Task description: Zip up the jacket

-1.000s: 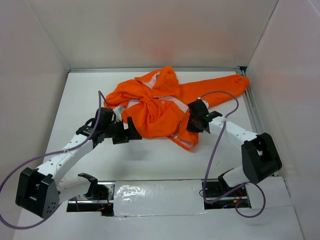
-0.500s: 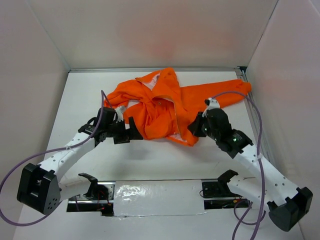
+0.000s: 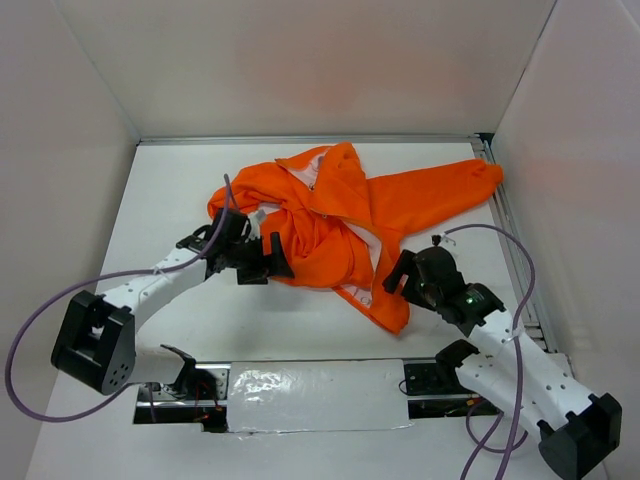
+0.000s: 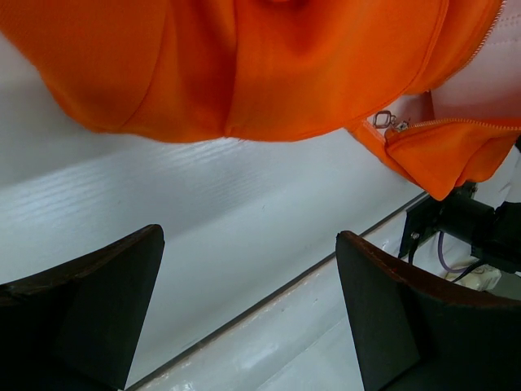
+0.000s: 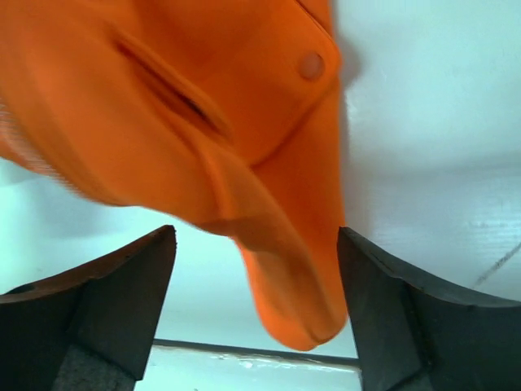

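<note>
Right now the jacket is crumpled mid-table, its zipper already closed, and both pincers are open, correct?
No: the zipper is open. The left wrist view shows the slider on one loose front edge, pale lining beside it. The jacket is crumpled mid-table, and the left pincer and right pincer are both open.

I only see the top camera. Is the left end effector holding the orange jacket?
Observer: No. The left end effector is open, only table between its fingers; the jacket lies just beyond them.
Operator: Can you see the zipper thingy?
Observer: Yes, a small metal zipper pull shows at the jacket's edge in the left wrist view.
Operator: And the other arm?
Observer: The right end effector is open too, with an orange fold between its fingers.
</note>
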Controlling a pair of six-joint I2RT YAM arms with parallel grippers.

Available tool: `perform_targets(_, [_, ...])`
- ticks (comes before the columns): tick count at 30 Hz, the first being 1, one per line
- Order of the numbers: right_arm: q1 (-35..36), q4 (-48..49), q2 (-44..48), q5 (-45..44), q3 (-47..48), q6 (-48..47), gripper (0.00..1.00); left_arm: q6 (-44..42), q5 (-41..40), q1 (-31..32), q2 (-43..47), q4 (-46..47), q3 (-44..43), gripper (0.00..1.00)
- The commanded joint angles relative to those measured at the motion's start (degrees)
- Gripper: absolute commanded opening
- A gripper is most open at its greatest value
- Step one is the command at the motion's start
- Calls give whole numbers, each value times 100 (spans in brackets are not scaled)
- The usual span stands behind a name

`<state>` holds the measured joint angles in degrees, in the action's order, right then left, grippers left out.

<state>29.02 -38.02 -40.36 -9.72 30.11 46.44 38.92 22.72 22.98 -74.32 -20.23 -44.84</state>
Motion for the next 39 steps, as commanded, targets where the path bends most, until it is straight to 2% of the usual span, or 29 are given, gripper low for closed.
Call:
perform_targets(1, [25,191,-208,-231,740,-415,88,-278,-22,154,-370,221,-516,99])
perform_targets(6, [87,312,-744,-698,1181,-943,93,-849,-66,566,-1039,344,-1184,99])
perform_targets(10, [34,908,-1430,-681,1348,-1145,93,-1378,-232,996,-1821,309,-1921,99])
perform_targets(13, [-132,1191,-2027,-558,1576,-1137,87,-1448,-329,1190,-2366,239,-2404,99])
perform_targets(14, [-237,1174,-2324,-540,1673,-1084,80,-1440,-347,1234,-2524,169,-2563,99])
perform_targets(15, [-291,1113,-2449,-575,1856,-1014,54,-1413,-399,1278,-2821,125,-2687,99])
perform_targets(16, [-343,1069,-2529,-810,1928,-805,41,-1387,-539,1366,-2955,81,-2888,99])
perform_targets(17, [-466,1025,-2625,-917,2024,-716,22,-1352,-628,1410,-3104,-24,-2986,99])
perform_targets(18, [-554,938,-2618,-979,2051,-619,19,-1265,-733,1446,-3358,-86,-3065,99])
perform_targets(23, [-1169,831,-2311,-673,1798,-635,19,-1000,-1102,1542,-3931,-341,-3399,99])
perform_targets(25, [-1389,927,-2161,-427,1631,-715,19,-790,-1339,1595,-4116,-420,-3496,92])
perform_targets(26, [-1433,1015,-2108,-348,1438,-750,20,-693,-1340,1604,-4169,-490,-3523,68])
perform_targets(28, [-1504,1077,-1986,-128,1244,-733,21,-675,-1244,1613,-4108,-473,-3541,38])
perform_targets(29, [-1539,1130,-1941,-84,1060,-732,21,-588,-1287,1622,-3951,-351,-3427,0])
perform_targets(33, [-1784,1104,-1870,-13,856,-750,21,-473,-1735,1639,-3239,-201,-2979,0])
perform_targets(39, [-2049,1156,-1686,57,742,-785,20,-490,-2428,1613,-1368,-332,-1916,0])
